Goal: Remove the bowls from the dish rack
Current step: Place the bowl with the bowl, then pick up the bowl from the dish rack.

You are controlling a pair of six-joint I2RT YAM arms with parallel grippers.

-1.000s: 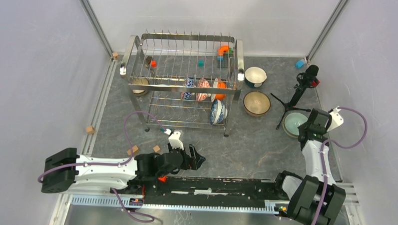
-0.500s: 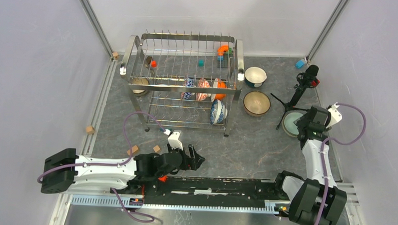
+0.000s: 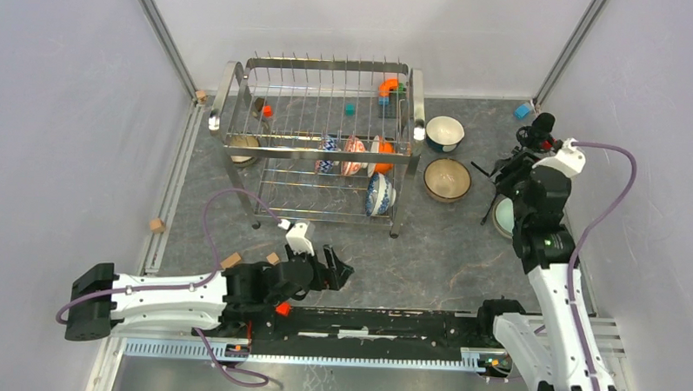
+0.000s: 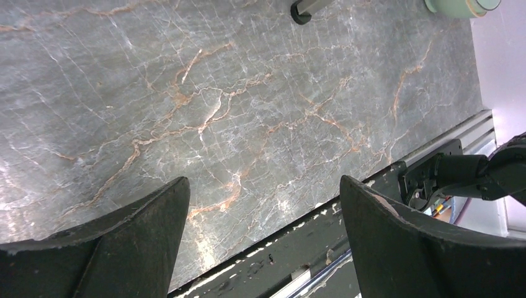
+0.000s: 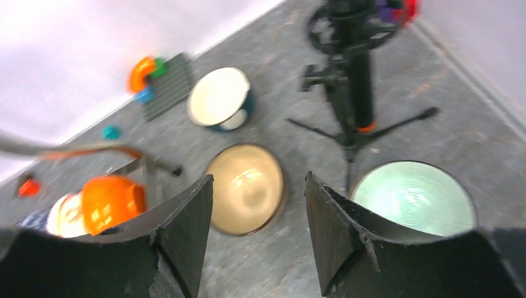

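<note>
The chrome dish rack (image 3: 239,74) stands at the back centre. Its tier holds a blue-patterned bowl (image 3: 328,154), a red-patterned bowl (image 3: 354,155) and an orange bowl (image 3: 382,155) on edge. Another blue-patterned bowl (image 3: 379,194) sits lower, and a dark bowl (image 3: 244,148) is at the left end. On the table right of the rack lie a teal-and-white bowl (image 3: 443,133), a pink-brown bowl (image 3: 447,179) and a pale green bowl (image 3: 502,217). My right gripper (image 3: 507,172) is open and empty, raised above the pink-brown bowl (image 5: 246,186) and the pale green bowl (image 5: 412,197). My left gripper (image 3: 339,272) is open and empty, low over bare table (image 4: 248,93).
A black tripod stand (image 3: 523,154) rises between the bowls on the right, close to my right gripper; it also shows in the right wrist view (image 5: 350,81). Small wooden blocks (image 3: 157,225) lie on the left, coloured blocks (image 3: 388,88) in the rack's back right. The black base rail (image 3: 391,323) runs along the near edge.
My right arm has risen and swung back-left from over the pale green bowl, its gripper empty. My left arm has hardly moved.
</note>
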